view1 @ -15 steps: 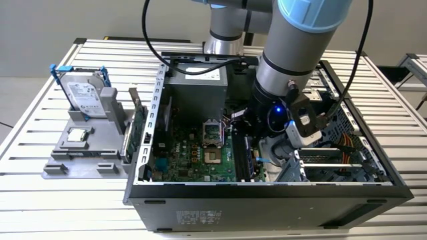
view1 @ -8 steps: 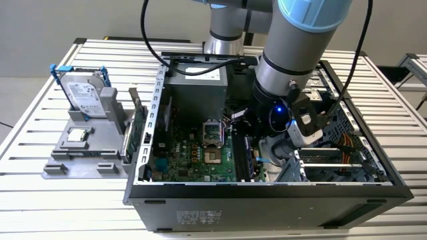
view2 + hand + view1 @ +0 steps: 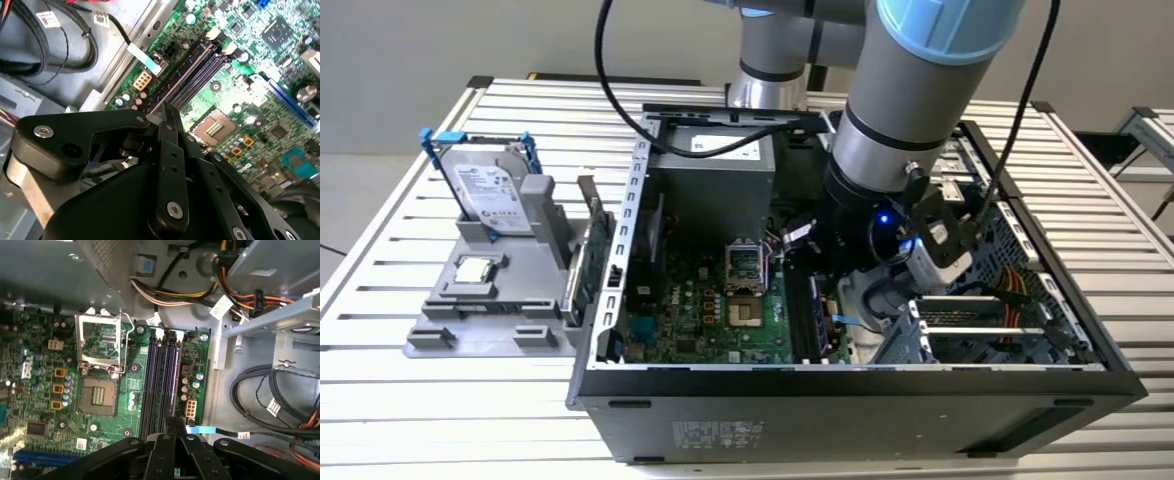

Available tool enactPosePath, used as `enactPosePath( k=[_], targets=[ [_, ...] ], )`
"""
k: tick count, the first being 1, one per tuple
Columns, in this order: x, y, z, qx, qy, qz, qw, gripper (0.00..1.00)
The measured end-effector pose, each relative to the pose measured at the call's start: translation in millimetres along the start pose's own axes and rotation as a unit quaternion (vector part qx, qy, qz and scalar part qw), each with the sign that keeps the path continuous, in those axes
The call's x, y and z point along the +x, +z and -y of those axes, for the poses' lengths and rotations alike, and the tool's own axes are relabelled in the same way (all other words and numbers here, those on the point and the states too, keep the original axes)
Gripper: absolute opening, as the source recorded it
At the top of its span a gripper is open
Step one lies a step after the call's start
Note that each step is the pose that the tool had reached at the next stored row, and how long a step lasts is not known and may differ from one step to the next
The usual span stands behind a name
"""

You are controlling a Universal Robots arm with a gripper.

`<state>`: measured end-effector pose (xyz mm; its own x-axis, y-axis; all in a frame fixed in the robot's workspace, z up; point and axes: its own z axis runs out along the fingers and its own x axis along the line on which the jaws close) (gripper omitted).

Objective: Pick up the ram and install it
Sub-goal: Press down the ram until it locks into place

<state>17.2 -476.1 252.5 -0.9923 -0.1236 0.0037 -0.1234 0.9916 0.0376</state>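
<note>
The ram (image 3: 182, 75) shows as a thin dark stick seen edge-on, standing along one of the memory slots (image 3: 159, 385) of the green motherboard (image 3: 707, 310) inside the open computer case. In the first wrist view the ram (image 3: 172, 382) lies in the slot nearest the small white connector. My gripper (image 3: 162, 111) is shut empty over the ram's near end, its black fingers pressed together over the slot. The same gripper (image 3: 171, 421) sits right above the slot row. The arm's wrist (image 3: 881, 230) reaches down into the case and hides the gripper in the exterior view.
An open processor socket (image 3: 100, 395) lies beside the slots. Cable bundles (image 3: 270, 395) and a drive cage (image 3: 987, 320) crowd the other side. The power supply (image 3: 707, 165) fills the case's far end. Outside, a grey fixture (image 3: 480, 320) holds a hard drive (image 3: 494, 195), processor chip (image 3: 476, 268) and green card (image 3: 598, 262).
</note>
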Motion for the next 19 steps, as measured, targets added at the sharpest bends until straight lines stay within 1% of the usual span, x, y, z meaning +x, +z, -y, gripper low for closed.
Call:
enactPosePath(
  k=[3,5,8,10,12,15,17,19],
  targets=[
    [0.0,0.0,-0.2,0.0001,-0.024,-0.0009,0.9997,0.00],
    [0.0,0.0,-0.3,0.0002,-0.040,-0.0015,0.9992,0.00],
    [0.0,0.0,-0.4,0.0002,-0.064,-0.0024,0.9979,0.00],
    [0.0,0.1,-0.4,0.0002,-0.080,-0.0030,0.9968,0.00],
    [0.0,0.1,-0.4,0.0001,-0.095,-0.0036,0.9955,0.00],
    [-0.1,0.2,-0.5,0.0001,-0.118,-0.0044,0.9930,0.00],
    [0.0,0.2,-0.5,0.0001,-0.134,-0.0050,0.9910,0.00],
    [-0.1,0.2,-0.5,0.0001,-0.151,-0.0056,0.9885,0.00]
  ],
)
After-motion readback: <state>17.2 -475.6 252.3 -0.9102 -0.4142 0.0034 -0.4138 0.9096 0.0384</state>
